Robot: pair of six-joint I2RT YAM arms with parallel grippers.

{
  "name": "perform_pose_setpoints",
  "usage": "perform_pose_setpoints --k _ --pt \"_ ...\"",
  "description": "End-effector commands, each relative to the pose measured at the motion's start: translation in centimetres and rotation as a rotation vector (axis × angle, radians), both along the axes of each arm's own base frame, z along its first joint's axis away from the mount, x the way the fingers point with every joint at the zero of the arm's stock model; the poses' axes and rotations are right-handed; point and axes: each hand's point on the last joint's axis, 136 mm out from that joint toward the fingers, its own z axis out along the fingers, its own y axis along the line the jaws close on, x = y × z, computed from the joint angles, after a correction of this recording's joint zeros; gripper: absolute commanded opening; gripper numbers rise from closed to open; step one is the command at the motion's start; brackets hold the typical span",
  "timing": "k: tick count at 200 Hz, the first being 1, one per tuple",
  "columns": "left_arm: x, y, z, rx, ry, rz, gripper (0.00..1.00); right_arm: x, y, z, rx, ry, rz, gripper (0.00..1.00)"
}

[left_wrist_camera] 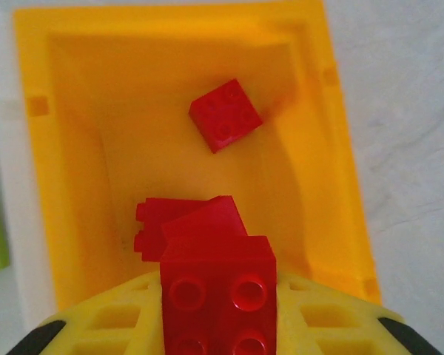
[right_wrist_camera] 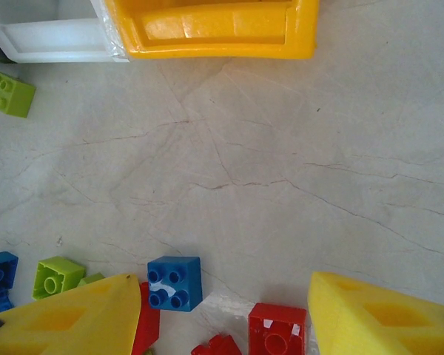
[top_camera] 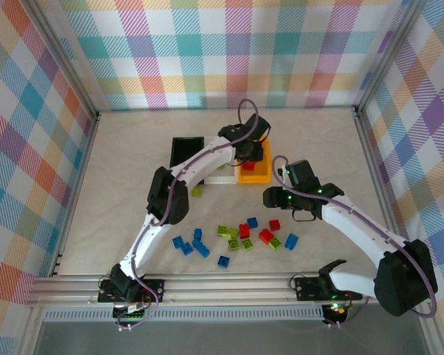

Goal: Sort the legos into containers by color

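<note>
While my left hand point(top_camera: 247, 157) hangs clamped on a red brick point(left_wrist_camera: 218, 292) over the orange bin point(left_wrist_camera: 74, 148), more red legos point(left_wrist_camera: 225, 115) lie inside. My right hand point(right_wrist_camera: 223, 296), spread apart, hovers above loose legos point(top_camera: 244, 237) on the marbled surface point(top_camera: 133, 185), with plaid walls point(top_camera: 207, 52) around.

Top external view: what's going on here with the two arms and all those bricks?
The left gripper is shut on a red studded plastic brick, holding it over the orange plastic bin, where other red bricks lie. The right gripper hangs open above the table, over the loose blue, red and lime green bricks waiting to be sorted.
</note>
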Motion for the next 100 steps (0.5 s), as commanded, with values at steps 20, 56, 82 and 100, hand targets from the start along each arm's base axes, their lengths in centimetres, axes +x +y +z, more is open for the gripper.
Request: perform_pose_setpoints --k 20,56,82,100 --pt "0.3 -0.5 1.5 -0.033 0.007 -0.014 0.53 -0.2 -0.4 0.1 0.007 -0.002 -0.014 0.63" --pt "-0.2 -0.7 5.0 -0.100 -0.020 -0.020 0.82 -0.4 0.0 0.3 0.021 0.007 0.004 0.64" --pt "-1.8 -0.7 9.2 -0.189 -0.054 -0.045 0.98 -1.0 -0.1 -0.6 -0.002 0.058 0.013 0.64" --pt "-3.7 0.2 11.9 -0.243 -0.092 -0.054 1.00 -1.7 -0.7 -2.0 -0.034 0.114 0.002 0.63"
